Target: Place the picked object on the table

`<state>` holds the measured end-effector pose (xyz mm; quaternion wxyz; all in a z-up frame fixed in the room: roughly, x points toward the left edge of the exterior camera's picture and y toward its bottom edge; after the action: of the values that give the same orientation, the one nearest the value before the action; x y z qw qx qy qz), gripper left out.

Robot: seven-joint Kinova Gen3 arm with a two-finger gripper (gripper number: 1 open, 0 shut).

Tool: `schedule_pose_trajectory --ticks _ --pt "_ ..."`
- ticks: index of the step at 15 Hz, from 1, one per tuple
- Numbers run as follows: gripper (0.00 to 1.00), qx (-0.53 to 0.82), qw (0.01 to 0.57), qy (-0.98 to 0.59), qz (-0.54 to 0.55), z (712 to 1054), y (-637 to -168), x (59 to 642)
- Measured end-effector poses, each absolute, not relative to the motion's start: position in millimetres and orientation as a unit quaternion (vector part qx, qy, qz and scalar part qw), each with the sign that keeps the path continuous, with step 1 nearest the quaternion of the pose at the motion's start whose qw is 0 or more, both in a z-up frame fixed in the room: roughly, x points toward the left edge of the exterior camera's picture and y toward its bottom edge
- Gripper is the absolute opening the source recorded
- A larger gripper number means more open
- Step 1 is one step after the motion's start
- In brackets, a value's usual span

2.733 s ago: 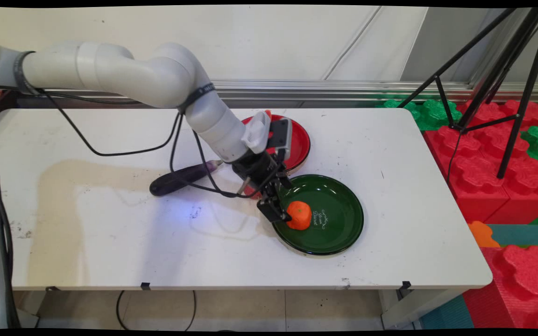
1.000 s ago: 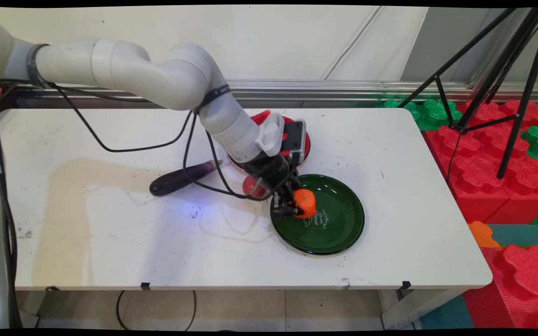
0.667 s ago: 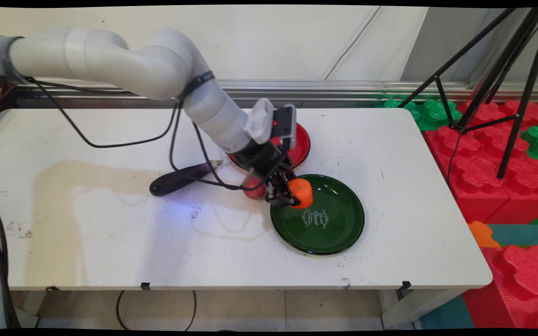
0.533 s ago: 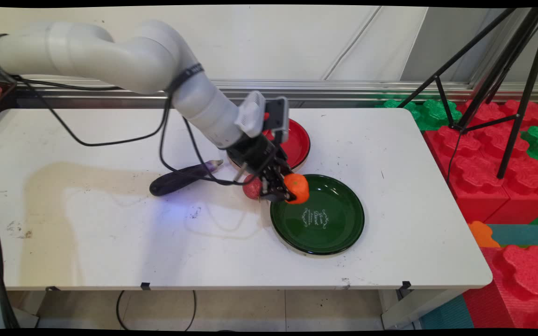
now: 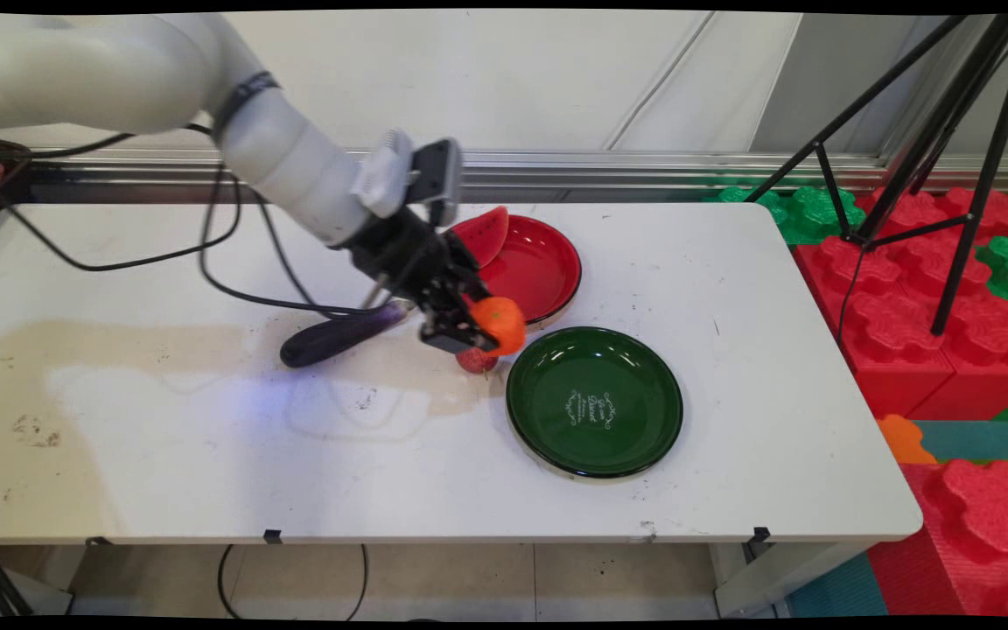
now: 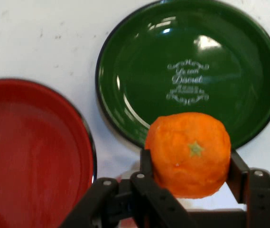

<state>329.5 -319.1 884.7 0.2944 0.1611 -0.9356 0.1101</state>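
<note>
The gripper [image 5: 469, 328] is pinched on an orange [image 5: 499, 325]; in the hand view one finger presses each flank of the orange [image 6: 189, 153], with its green stem mark facing the camera. The fruit hangs clear of the table [image 5: 731, 289], above the gap between the two plates.

Handling, as a judgement: the orange looks like a toy, matte and slightly pitted, so probably light, a little soft and not slippery. It seems not fragile. Its round body offers no handle, so a hold across the widest part, as it is held here, looks soundest.

Relative to the gripper, the orange sits right at the fingertips and bulges out past them at 3 o'clock in the main view. The green plate [image 5: 595, 402] lies at about 4 o'clock from the orange, near but apart, with nothing on it. The red plate [image 5: 539, 267] sits at about 1 o'clock and carries a watermelon slice [image 5: 482, 232] on its left rim. A small red fruit [image 5: 473, 360] lies on the table just below the gripper at 6 o'clock. A dark eggplant [image 5: 333, 334] lies at 9 o'clock.
</note>
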Motion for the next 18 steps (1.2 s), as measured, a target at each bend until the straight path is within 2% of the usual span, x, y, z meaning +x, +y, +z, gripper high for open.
schedule_pose_trajectory --ticks 7,18 --pt "0.0 0.182 0.252 -0.945 0.104 879 -288 398" --pt "0.0 0.226 0.204 -0.949 0.086 835 -282 441"
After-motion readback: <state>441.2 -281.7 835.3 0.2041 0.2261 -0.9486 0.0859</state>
